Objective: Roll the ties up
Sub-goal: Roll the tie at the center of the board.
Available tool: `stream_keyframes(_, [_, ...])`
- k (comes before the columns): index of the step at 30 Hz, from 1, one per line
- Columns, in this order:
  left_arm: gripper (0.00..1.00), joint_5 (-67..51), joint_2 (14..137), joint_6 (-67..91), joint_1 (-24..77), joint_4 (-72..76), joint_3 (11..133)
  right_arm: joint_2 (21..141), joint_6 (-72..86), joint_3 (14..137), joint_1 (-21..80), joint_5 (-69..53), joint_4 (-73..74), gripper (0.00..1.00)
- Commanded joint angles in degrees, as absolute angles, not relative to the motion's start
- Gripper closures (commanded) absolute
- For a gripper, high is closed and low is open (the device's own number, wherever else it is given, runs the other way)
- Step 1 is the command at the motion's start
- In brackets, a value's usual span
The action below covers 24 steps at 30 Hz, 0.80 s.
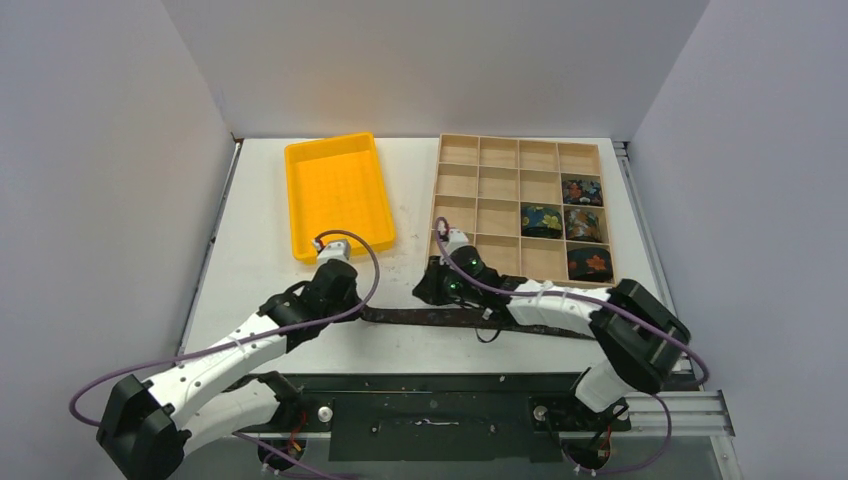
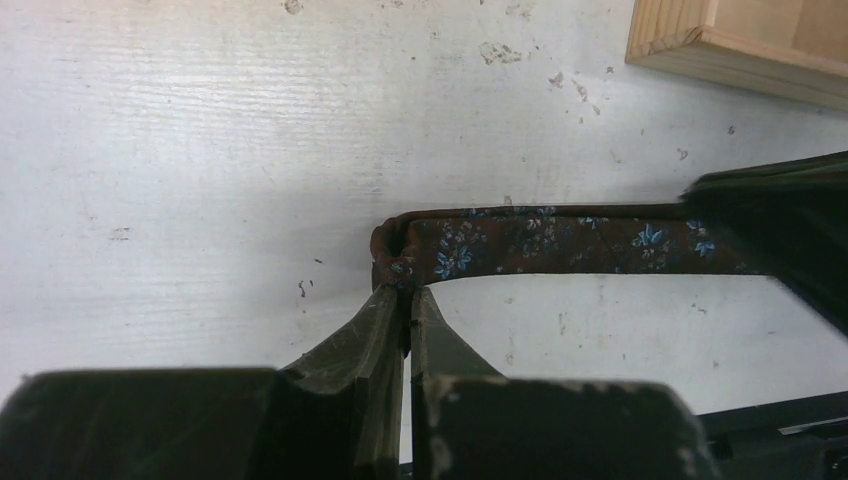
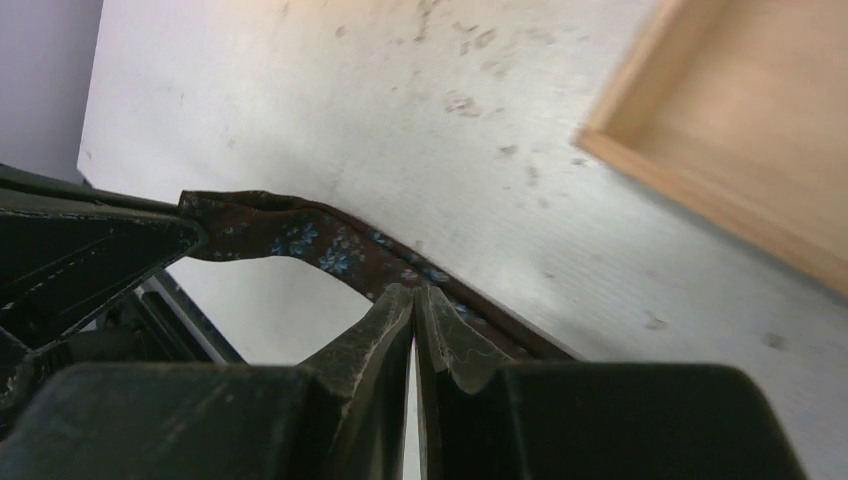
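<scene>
Close in, we have the left claw clenched on the folded end of the dark-brown fabric necktie with small blue flowers, likely to start a coil. The right claw hovers over it, shut but empty, and the strip lies straight. Its long axis runs left to right across the white bench. Beyond, coiled floral ties fill cells of the wooden compartment tray.

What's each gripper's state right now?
Left gripper: closed, pinching the end of the unrolled tie.
Right gripper: closed but empty, above the same tie.
</scene>
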<state>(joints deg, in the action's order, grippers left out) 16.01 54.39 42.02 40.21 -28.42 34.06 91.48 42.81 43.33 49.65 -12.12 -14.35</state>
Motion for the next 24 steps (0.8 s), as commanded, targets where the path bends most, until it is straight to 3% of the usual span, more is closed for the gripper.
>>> stream_keyframes(1, [1.0, 19.63, 58.98, 40.49, 43.55, -28.58, 37.93, 81.27, 38.69, 38.22, 45.58, -6.67, -10.74, 0.91])
stream_keyframes(8, [1.0, 26.15, 69.38, 41.62, 50.73, -30.08, 44.15, 72.23, 36.22, 32.51, 44.02, -1.93, -6.53, 0.91])
stream_keyframes(24, [1.0, 30.27, 84.56, 41.94, 58.04, -31.49, 54.88, 70.17, 36.91, 25.25, 41.96, -2.76, -9.47, 0.92])
